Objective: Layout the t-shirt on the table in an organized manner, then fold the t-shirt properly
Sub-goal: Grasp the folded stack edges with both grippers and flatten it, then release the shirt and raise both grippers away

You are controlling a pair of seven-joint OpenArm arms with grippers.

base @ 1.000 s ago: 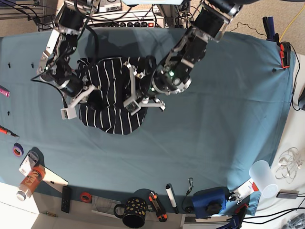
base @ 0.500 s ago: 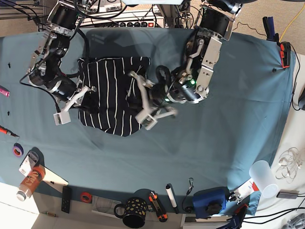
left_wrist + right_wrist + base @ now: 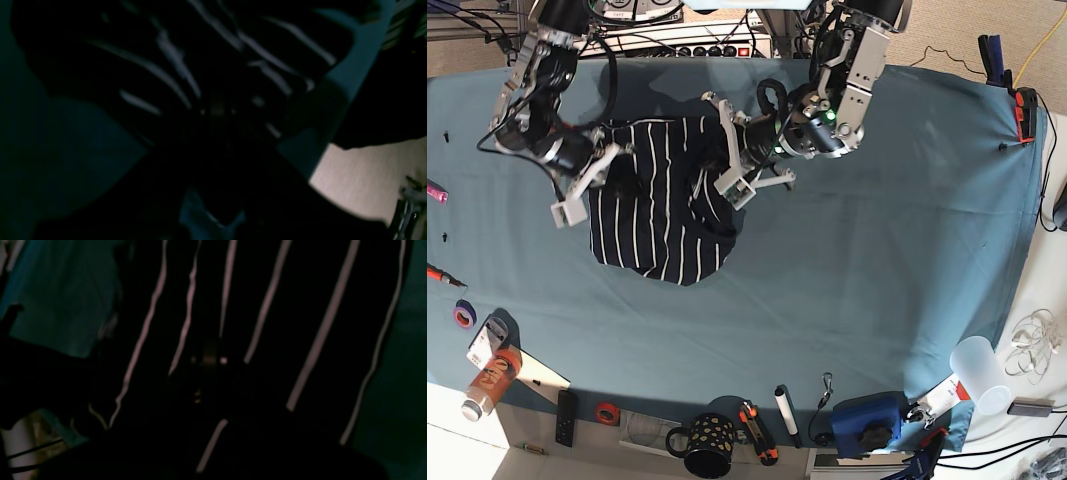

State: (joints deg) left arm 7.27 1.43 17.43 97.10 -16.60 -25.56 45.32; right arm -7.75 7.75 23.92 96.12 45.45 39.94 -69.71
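The table [image 3: 877, 250] is a wide surface under a plain teal-blue cloth that fills most of the base view. The t-shirt [image 3: 657, 215], dark navy with thin white stripes, lies bunched on the far-left part of the cloth, its lower hem toward the near side. The left gripper [image 3: 717, 160] sits at the shirt's right edge with jaws closed on a fold of the t-shirt. The right gripper [image 3: 602, 175] sits at the shirt's left edge, likewise closed on the t-shirt fabric. Both wrist views are dark and show striped cloth [image 3: 213, 50] [image 3: 267, 323] pressed close to the lens. Along the near edge of the table stand a black dotted mug [image 3: 707, 445], a white marker [image 3: 786, 414], a red tape roll [image 3: 606, 412], a black remote [image 3: 566, 417] and a blue pouch [image 3: 867, 420]. A purple tape roll [image 3: 464, 314] and an orange bottle [image 3: 489, 382] lie at the near-left corner. A translucent cup [image 3: 979, 372] stands at the near right. Power strips and cables [image 3: 677, 40] run along the far side, beyond the cloth.
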